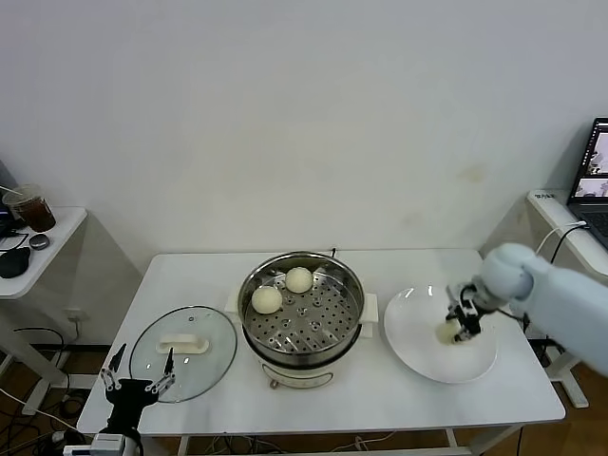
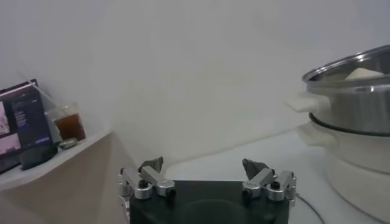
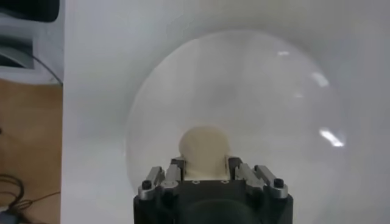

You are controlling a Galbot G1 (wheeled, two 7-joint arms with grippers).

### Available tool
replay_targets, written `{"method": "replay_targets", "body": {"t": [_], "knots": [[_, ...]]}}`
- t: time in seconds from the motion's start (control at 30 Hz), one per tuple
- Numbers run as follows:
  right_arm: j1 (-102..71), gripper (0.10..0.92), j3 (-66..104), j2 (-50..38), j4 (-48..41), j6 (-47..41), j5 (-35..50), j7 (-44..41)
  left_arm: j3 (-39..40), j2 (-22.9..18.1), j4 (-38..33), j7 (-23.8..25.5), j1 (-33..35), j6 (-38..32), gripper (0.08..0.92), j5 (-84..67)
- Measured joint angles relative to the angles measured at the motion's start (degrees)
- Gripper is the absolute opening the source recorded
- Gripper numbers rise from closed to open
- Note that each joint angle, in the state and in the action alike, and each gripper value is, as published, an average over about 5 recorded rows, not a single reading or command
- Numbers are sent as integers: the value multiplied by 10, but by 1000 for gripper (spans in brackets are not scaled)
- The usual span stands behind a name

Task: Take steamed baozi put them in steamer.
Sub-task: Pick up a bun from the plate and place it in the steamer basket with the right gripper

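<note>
Two steamed baozi (image 1: 267,299) (image 1: 299,279) already sit on the perforated tray inside the steamer (image 1: 301,319), which stands in the middle of the surface (image 1: 418,399). That part I count as done. One more bun (image 1: 448,332) is coming off the white plate (image 1: 418,353) to the steamer's right, and my right tool (image 1: 463,326) has hold of it. I see only three buns in all, so as far as I can judge this one remains to be carried over.

My right wrist view shows what the head view cannot: my right tool (image 3: 206,167) has its fingers (image 3: 176,171) set close on either side of the bun (image 3: 205,146), touching its flanks. I judge the grip made, with the bun already being lifted off the plate (image 3: 274,91).

My left tool (image 1: 137,383) waits spread wide at the surface's near left corner, holding nothing, just beside the glass lid (image 1: 182,348). Its wrist view shows those fingers (image 2: 151,167) apart and the steamer's (image 2: 356,91) outer wall from the side, with a bun (image 2: 364,73) peeping above the rim.
</note>
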Motion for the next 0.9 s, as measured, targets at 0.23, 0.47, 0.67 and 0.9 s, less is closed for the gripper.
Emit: {"method": "replay_targets", "body": {"t": [0.23, 0.47, 0.67, 0.9], "knots": [[146, 458, -57, 44, 10, 29, 85, -14, 1, 1, -5, 1, 0, 0, 823, -2], [247, 461, -128, 116, 50, 78, 144, -5, -3, -2, -8, 1, 0, 0, 823, -3], [276, 465, -184, 192, 68, 135, 149, 19, -8, -8, -8, 0, 1, 0, 823, -3], [274, 468, -230, 276, 52, 207, 121, 40, -19, -9, -8, 0, 4, -1, 823, -8]]}}
